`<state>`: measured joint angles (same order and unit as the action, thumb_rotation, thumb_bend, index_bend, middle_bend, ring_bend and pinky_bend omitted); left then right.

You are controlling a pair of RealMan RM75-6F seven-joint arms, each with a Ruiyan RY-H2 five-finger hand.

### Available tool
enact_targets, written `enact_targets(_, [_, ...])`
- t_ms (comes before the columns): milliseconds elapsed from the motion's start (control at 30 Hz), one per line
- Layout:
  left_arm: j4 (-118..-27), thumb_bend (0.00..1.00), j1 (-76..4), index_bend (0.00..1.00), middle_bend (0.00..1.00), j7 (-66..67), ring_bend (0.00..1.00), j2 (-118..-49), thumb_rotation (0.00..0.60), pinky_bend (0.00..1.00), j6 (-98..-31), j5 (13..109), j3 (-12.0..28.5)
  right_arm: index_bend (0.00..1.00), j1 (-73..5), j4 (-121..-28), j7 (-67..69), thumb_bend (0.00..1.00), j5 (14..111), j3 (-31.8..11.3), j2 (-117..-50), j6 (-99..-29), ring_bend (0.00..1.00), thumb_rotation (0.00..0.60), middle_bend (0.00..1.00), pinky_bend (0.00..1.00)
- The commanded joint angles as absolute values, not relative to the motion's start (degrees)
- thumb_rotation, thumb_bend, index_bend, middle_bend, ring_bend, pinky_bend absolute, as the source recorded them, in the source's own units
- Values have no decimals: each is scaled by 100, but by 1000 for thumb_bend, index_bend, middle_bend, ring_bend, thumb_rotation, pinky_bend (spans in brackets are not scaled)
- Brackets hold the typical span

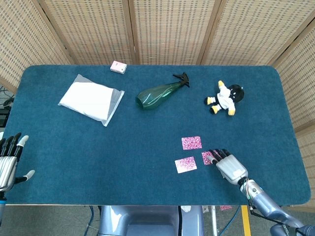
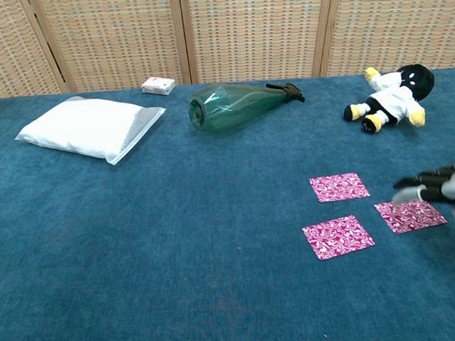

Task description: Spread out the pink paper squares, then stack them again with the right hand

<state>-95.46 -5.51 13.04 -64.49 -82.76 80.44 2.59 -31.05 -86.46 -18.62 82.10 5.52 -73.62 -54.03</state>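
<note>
Three pink patterned paper squares lie apart on the blue cloth. One is farthest from me, one nearer and to the left, one to the right. My right hand lies flat with its fingers stretched out, the fingertips at the right square's edge; I cannot tell whether they touch it. It holds nothing. My left hand hangs off the table's near left edge, fingers spread and empty.
A white plastic bag lies at the far left and a small pink box at the back. A green spray bottle lies on its side mid-table. A stuffed toy sits at the back right.
</note>
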Motion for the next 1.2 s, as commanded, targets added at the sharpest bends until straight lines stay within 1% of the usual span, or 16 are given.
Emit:
enact_targets(33, [-9546,153,-553,0,0,1309,0,-6448,600,0,-8273,8045,258,101,-3042,-8359,-1203,520,8659,233,-7494,-6031,0,600,0,112])
enact_targets(100, [-9547,153,-553,0,0,1314,0,-6447,600,0,-8271,8046,256,105,-3103,-8343,-1131,458,8633,123,-7502,-6016,0,600,0,112])
enact_targets(133, [-9547,153,-553,0,0,1314,0,-6446,600,0,-8270,8046,255,117,-3143,-8343,-1110,443,8587,52,-7511,-5989,0,600,0,112])
enact_targets(233, [-9554,152,-554,0,0,1302,0,-6440,600,0,-8264,8042,255,166,-3311,-8330,-1158,435,8272,-235,-7614,-5783,0,600,0,112])
enact_targets(433, [-9560,152,-562,0,0,1277,0,-6423,600,0,-8232,8029,251,183,-3516,-8398,-1427,363,7716,-532,-7859,-5451,0,600,0,112])
enact_targets(633, [-9576,152,-575,0,0,1255,0,-6393,600,0,-8183,8007,245,193,-3719,-8401,-1957,363,6959,-765,-8220,-5161,0,600,0,112])
enact_targets(733, [-9588,152,-579,0,0,1242,0,-6380,600,0,-8163,7994,243,193,-3863,-8391,-2321,363,6358,-916,-8416,-5030,0,600,0,112])
enact_targets(867, [-9602,152,-585,0,0,1230,0,-6368,600,0,-8142,7979,243,192,-3975,-8367,-2632,358,5930,-986,-8563,-5024,0,600,0,112])
enact_targets(1067, [-9611,152,-589,0,0,1212,0,-6352,600,0,-8126,7973,238,206,-4099,-8314,-2873,311,5514,-994,-8724,-5002,0,600,0,112])
enact_targets(1200, [-9611,152,-587,0,0,1205,0,-6353,600,0,-8133,7973,238,210,-4186,-8168,-2918,311,5234,-999,-8888,-4951,0,600,0,112])
